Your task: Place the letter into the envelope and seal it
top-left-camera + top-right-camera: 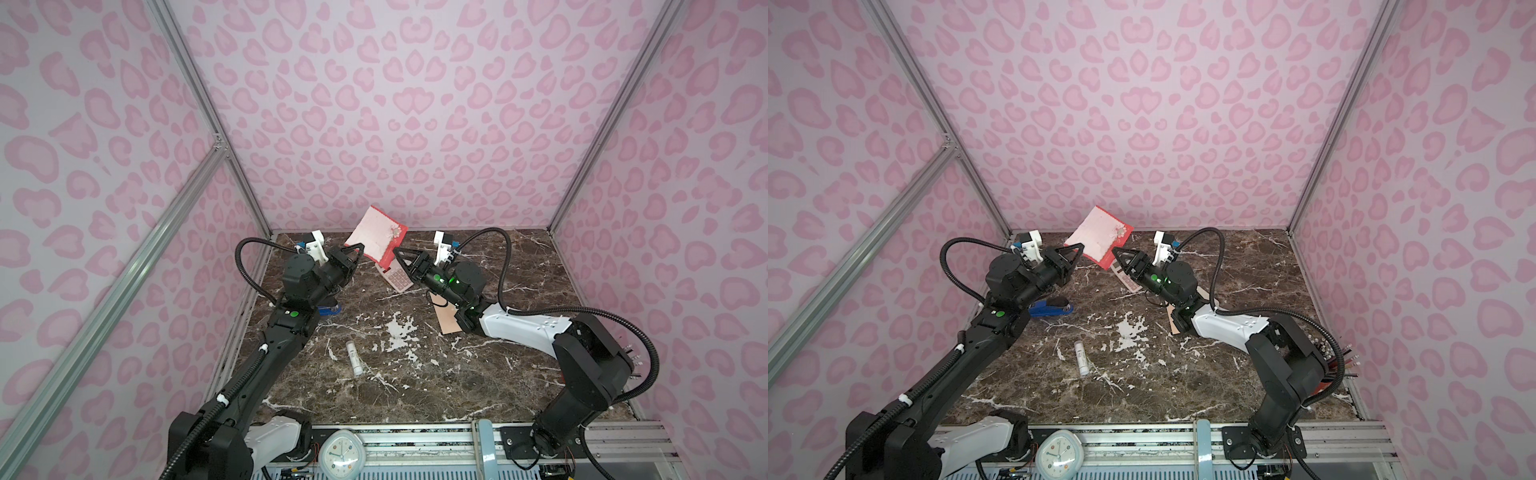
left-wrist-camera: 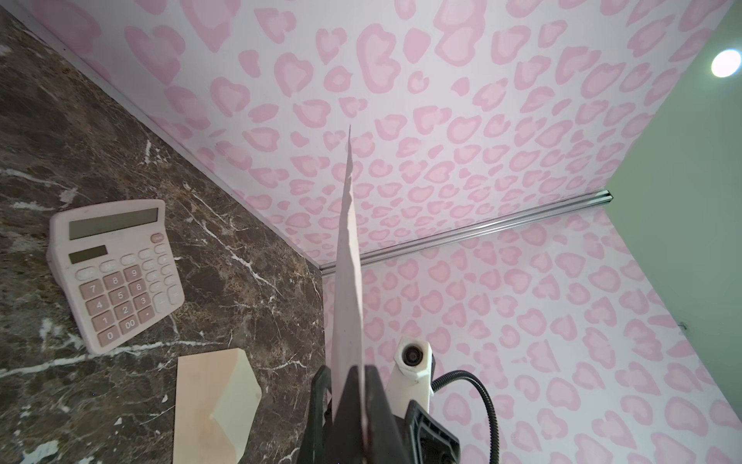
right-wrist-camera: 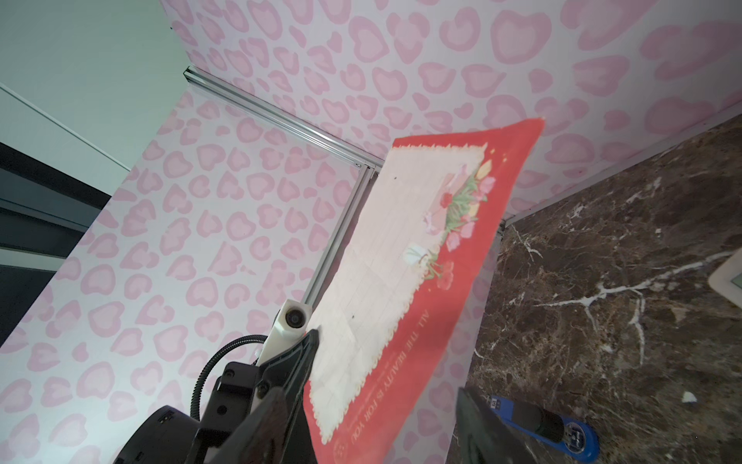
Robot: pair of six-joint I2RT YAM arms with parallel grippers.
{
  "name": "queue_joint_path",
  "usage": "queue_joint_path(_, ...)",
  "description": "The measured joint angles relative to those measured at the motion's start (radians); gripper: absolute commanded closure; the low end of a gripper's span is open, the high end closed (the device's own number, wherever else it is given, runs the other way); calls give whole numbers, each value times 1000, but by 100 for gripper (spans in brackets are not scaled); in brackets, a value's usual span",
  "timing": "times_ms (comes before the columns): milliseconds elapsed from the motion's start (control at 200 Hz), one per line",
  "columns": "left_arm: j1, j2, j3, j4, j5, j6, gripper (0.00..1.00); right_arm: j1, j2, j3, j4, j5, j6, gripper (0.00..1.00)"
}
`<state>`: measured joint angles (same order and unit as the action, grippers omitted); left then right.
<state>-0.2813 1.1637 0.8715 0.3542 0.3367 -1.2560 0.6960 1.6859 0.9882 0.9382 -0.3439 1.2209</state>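
Pink spotted walls are enclosing a dark marble tabletop (image 1: 519, 266) veined in white. At 9 o'clock on it, a blue stapler (image 1: 330, 309) is lying partly under the left arm. The left gripper (image 1: 359, 249) is hovering off the marble at 8 o'clock of the letter (image 1: 376, 235). Its fingers (image 2: 379, 401) are pinching the sheet tight by the near edge, and the left wrist view is showing the paper edge-on, rising straight out of the closed jaws. A white glue stick (image 1: 354, 357) is lying at 7 o'clock of the table's centre, well apart from the other things.

The letter is hanging tilted in the air at about 11 o'clock of the table, in front of the back wall. Its pale face is turning toward the camera head, with its red border running along the side nearer the right arm. Just below it in both top views, a pink-keyed calculator (image 1: 399, 276) is resting on the marble.

The right gripper (image 1: 398, 252) is reaching in at 4 o'clock of the letter. Its fingers (image 3: 482, 426) are standing wide on either side of the sheet's red corner, not clamping it; whether either one is touching the paper cannot be told. The envelope (image 1: 446, 316) is lying flat at 4 o'clock of the calculator, largely covered by the right arm in both top views. The left wrist view is showing its peach body and cream pointed flap.
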Motion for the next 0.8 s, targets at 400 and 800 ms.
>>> queue_joint_path(400, -46, 42, 11, 63, -23, -18, 96, 22, 61, 6, 108, 3, 82, 54)
queue_joint_path(800, -47, 42, 11, 56, -25, 4, 86, 18, 44, 10, 169, 35, 95, 100)
